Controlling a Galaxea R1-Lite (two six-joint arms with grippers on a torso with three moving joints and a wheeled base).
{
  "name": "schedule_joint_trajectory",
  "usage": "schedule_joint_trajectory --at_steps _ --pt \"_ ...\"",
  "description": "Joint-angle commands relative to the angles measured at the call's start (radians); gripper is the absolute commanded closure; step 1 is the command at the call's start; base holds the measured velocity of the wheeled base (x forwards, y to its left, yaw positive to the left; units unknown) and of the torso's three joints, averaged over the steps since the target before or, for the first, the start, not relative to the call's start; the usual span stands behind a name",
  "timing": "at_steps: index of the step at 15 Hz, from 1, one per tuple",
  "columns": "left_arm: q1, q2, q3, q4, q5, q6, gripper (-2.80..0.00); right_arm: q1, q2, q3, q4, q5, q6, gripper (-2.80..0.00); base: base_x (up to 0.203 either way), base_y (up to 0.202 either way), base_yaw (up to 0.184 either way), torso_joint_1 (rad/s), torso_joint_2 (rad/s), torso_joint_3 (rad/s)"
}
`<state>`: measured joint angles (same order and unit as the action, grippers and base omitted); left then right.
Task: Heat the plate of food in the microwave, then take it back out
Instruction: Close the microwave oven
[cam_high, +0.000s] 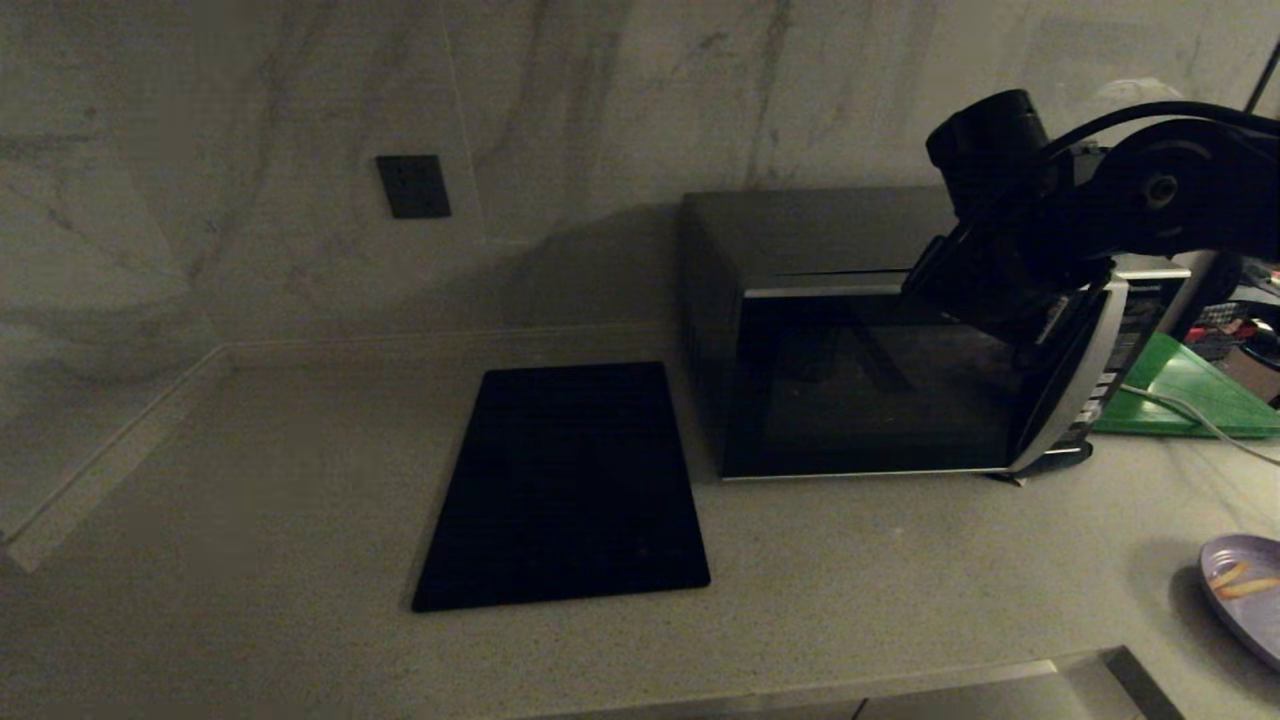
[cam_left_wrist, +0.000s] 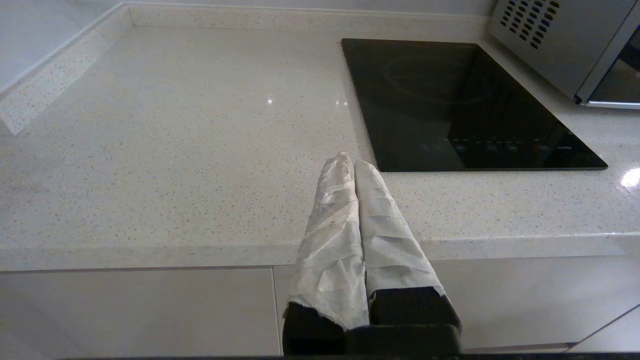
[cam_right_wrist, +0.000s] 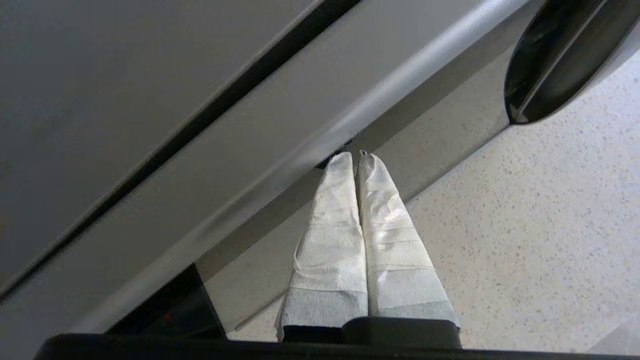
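Observation:
The microwave, a dark grey box with a black glass door and curved silver trim, stands on the counter at centre right. My right arm reaches across its upper front right corner. In the right wrist view my right gripper is shut with nothing in it, its white-wrapped tips against the silver band above the door glass. The plate of food, pale lavender with orange-yellow sticks, lies on the counter at the far right, cut by the picture's edge. My left gripper is shut, parked over the counter's front edge.
A flat black slab lies on the counter left of the microwave, also seen as the slab in the left wrist view. A green board and a white cable sit right of the microwave. A wall socket is on the marble wall.

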<state>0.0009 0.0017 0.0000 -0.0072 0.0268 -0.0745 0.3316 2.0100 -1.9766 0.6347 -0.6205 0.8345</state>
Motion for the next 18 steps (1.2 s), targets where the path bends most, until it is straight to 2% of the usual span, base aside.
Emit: schedule_joint_trajectory --at_steps 1,4,10,15,18 --pt "-0.001 0.000 0.000 0.000 0.001 -0.001 0.00 -0.009 -0.003 0.001 -0.036 0.016 0.000 0.00 0.000 0.000 0.000 0.000 0.00 0.000" --pt "0.001 0.000 0.000 0.000 0.001 -0.001 0.00 -0.020 -0.010 0.001 -0.064 0.091 0.005 0.00 0.000 0.000 0.000 0.000 0.00 0.000" --pt "0.001 0.000 0.000 0.000 0.001 -0.001 0.00 -0.044 -0.013 0.001 -0.105 0.150 0.019 0.00 0.000 0.000 0.000 0.000 0.00 0.000" --pt "0.001 0.000 0.000 0.000 0.001 -0.001 0.00 -0.059 -0.070 0.018 -0.090 0.150 0.025 0.00 0.000 0.000 0.000 0.000 0.00 0.000" --pt "0.001 0.000 0.000 0.000 0.001 -0.001 0.00 -0.061 -0.172 0.085 -0.068 0.151 0.006 0.00 0.000 0.000 0.000 0.000 0.00 0.000"
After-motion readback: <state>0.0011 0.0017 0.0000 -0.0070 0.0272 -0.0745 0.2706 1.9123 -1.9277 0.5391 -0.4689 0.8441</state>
